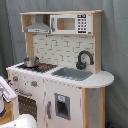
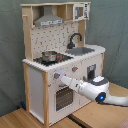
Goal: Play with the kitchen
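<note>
The kitchen (image 2: 62, 60) was seen standing on a wooden floor (image 2: 20, 117) against a grey curtain; the gripper (image 2: 60, 77) was just short of a knob (image 2: 56, 76) above the oven door (image 2: 62, 96); its finger state could not be told.
</note>
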